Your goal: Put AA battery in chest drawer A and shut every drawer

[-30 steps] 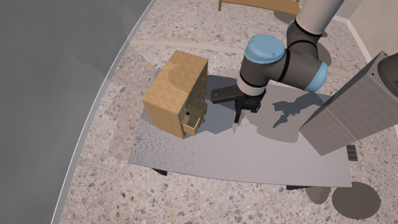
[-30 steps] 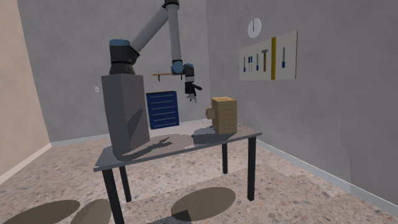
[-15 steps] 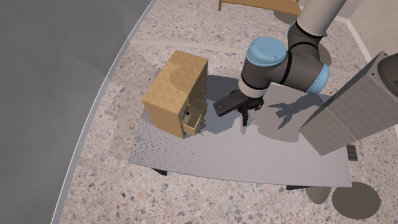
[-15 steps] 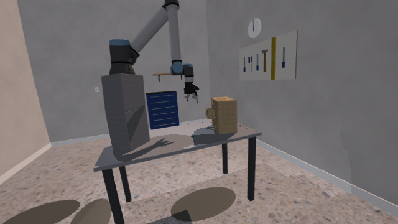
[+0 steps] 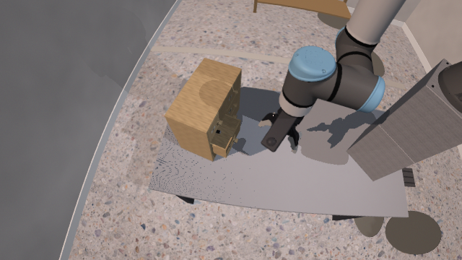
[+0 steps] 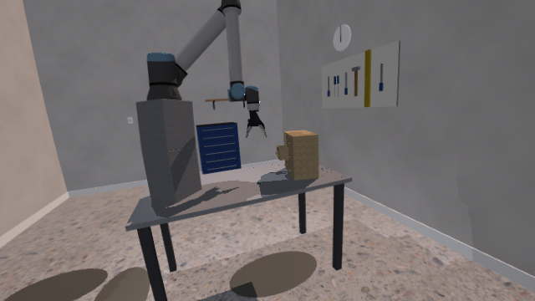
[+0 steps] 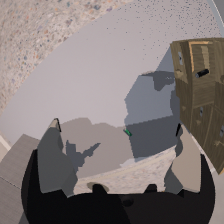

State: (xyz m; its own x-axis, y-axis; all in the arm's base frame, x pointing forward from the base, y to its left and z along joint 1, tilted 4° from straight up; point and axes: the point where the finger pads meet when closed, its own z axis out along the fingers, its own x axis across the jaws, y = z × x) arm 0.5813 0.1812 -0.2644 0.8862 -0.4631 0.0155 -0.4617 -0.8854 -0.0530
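Well, my jaws (image 5: 279,137) (image 6: 256,136) are spread wide, gripping nothing, above the table (image 5: 289,188) (image 6: 234,198) (image 7: 90,85); a small green piece (image 6: 259,183) (image 7: 128,132) lies there, apart from the upright chest (image 5: 198,97) (image 6: 306,156) (image 7: 202,100). One drawer (image 5: 220,149) (image 6: 282,153) is out, a dark bit (image 5: 218,131) (image 7: 202,73) inside; which is the battery, I can't tell

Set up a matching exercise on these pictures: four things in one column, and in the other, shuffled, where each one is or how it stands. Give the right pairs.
Things:
1. gripper
2. wooden chest
3. small green object
4. wall clock

Places and states:
A. lying on the table
B. above the tool board
C. open, above the table
D. upright, one drawer pulled out

Right pairs: 1-C, 2-D, 3-A, 4-B
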